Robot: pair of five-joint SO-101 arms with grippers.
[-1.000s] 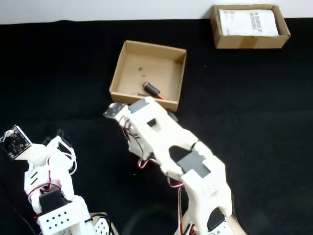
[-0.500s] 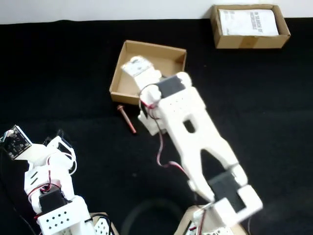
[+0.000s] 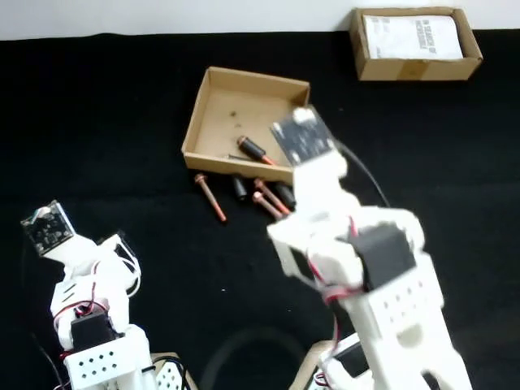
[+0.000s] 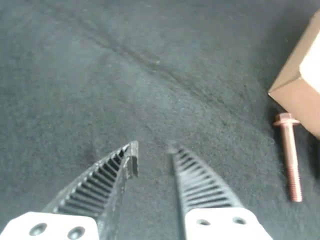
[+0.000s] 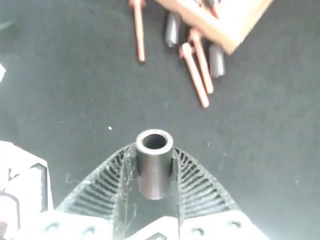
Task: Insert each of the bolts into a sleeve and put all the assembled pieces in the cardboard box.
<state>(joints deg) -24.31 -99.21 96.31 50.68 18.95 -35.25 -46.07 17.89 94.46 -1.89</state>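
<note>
1. Dark sleeve (image 5: 154,172) is clamped between the right gripper's (image 5: 154,150) fingers.
2. Left gripper (image 4: 152,148) is held open above the table (image 4: 75,75).
3. Copper bolts (image 3: 210,197) are scattered at 6 o'clock of the cardboard box (image 3: 219,106).

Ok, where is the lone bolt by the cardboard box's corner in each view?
High view: the bolt lies just below the lower left corner of the cardboard box.
Left wrist view: the bolt lies beside the box corner, beyond the open left gripper.
Right wrist view: the bolt lies next to a loose sleeve, beyond the held sleeve in the right gripper.
Shared landmark: the cardboard box.
</note>
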